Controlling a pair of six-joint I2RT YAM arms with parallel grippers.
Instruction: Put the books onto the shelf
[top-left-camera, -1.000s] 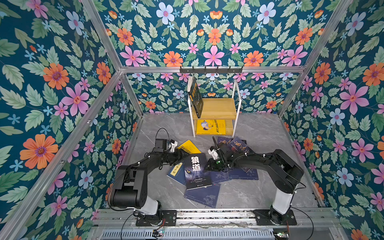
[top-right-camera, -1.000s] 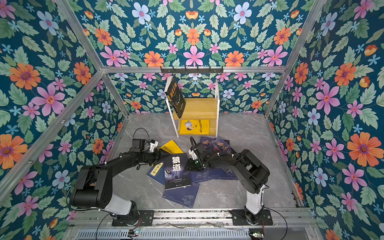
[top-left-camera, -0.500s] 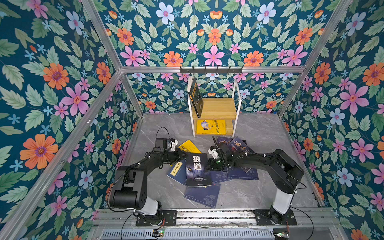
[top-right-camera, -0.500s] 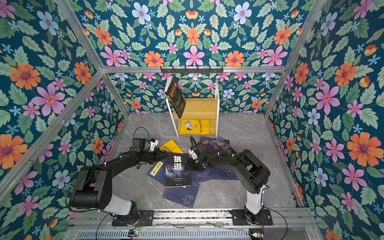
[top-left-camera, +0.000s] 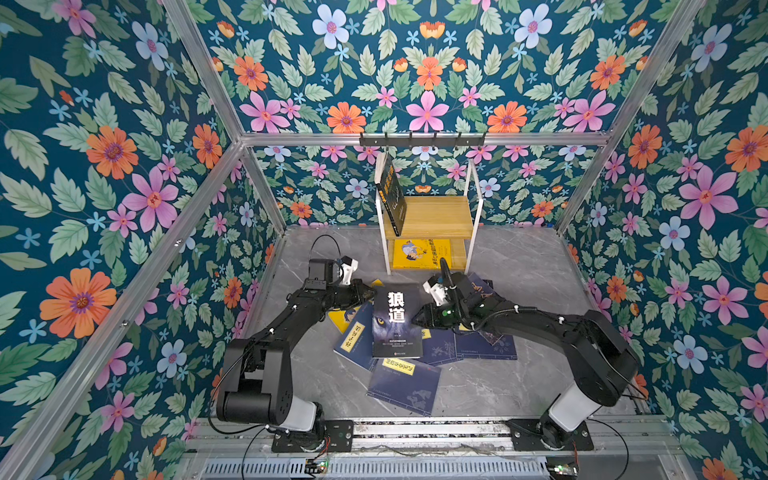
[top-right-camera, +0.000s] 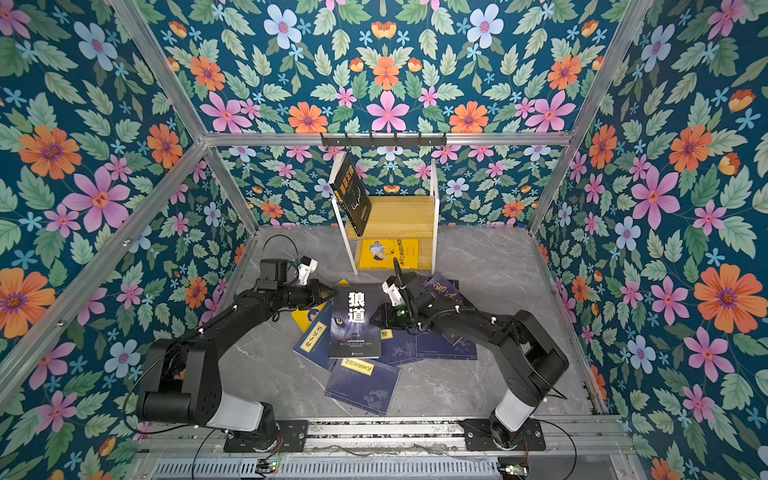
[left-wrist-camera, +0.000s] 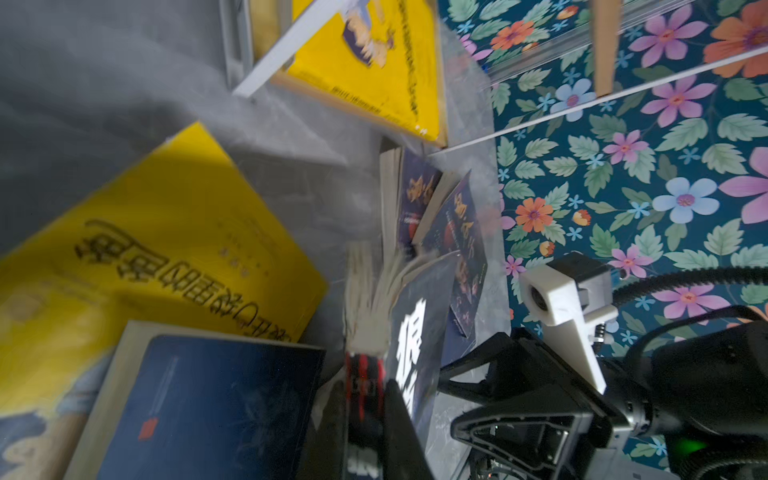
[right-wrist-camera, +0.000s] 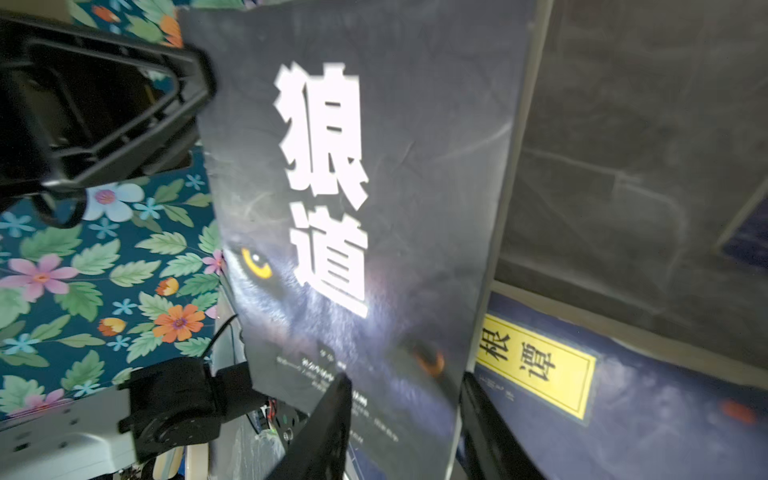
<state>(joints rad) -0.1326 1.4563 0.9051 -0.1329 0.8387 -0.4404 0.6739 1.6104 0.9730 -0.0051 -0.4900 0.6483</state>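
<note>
The black paperback (top-left-camera: 397, 320) with a yellow wolf eye and white characters is held up above the heap of thin navy books (top-left-camera: 405, 384) on the grey floor (top-left-camera: 519, 266), in front of the small white-framed rack (top-left-camera: 436, 212) with yellowish wooden boards, not touching it. The left gripper (top-left-camera: 371, 293) is closed tight on its left edge; the right gripper (top-left-camera: 417, 319) has jaws parted around the right edge, without visible pinch. I judge the pick-up is in hand: next, carry it to a board.
</note>
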